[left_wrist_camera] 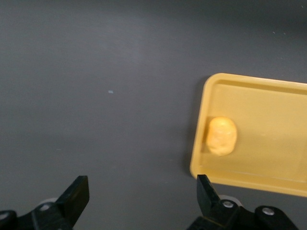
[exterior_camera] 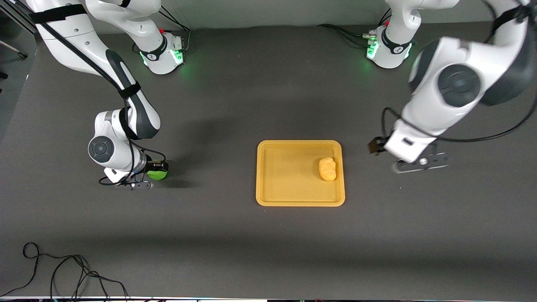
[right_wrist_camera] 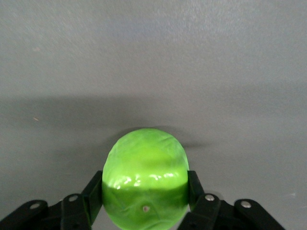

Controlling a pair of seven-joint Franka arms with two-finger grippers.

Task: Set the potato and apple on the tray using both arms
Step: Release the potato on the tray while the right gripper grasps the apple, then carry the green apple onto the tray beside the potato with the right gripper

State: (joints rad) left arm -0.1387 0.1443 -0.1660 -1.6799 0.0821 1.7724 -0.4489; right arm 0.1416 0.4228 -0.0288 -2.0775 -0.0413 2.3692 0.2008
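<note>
Dark grey matting carries the tray point(exterior_camera: 268, 197), its potato point(exterior_camera: 327, 168) already aboard, while the smooth, likely slippery apple point(right_wrist_camera: 145, 179), well apart, sits clamped across its middle by the right gripper point(right_wrist_camera: 145, 197); the left gripper point(left_wrist_camera: 140, 199) hangs spread beside the tray.

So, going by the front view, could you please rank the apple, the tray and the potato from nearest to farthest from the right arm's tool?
1. Apple: gripped in the right tool, at the right arm's end.
2. Tray: mid-table.
3. Potato: on the tray's end toward the left arm.
</note>
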